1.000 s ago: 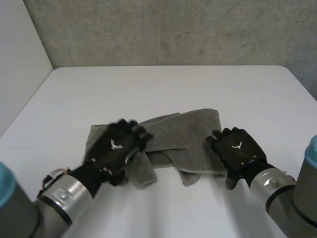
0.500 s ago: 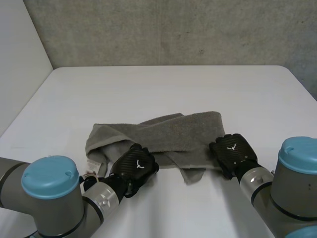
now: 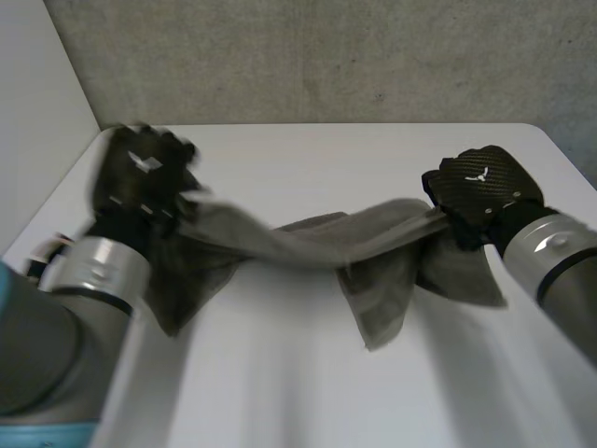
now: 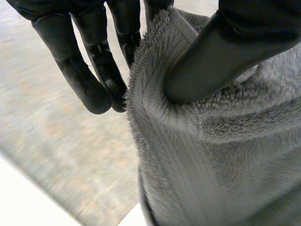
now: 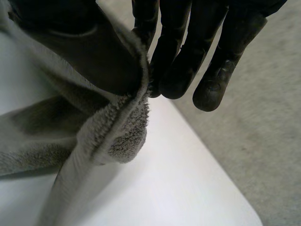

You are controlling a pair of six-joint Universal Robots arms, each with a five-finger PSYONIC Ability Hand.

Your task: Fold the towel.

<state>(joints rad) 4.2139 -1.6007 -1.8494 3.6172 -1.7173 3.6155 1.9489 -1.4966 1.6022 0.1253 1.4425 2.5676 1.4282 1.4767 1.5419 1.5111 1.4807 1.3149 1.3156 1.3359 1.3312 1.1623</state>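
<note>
Above the bench (image 3: 373, 159): towel (image 3: 308, 243) hangs stretched, held high, likely to open it flat.
Left hand (image 3: 140, 177): thumb and fingers pinch 1 end.
Right hand (image 3: 480, 187): pinches the other end.

Left hand (image 3: 140, 173), right hand (image 3: 480, 187): black carbon weave, 1 white mark each; silver-grey wrists (image 3: 93, 269); light-blue cap (image 3: 37, 437).

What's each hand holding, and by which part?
The towel: left hand pinches the edge at one end, right hand pinches the edge at the other.
</note>
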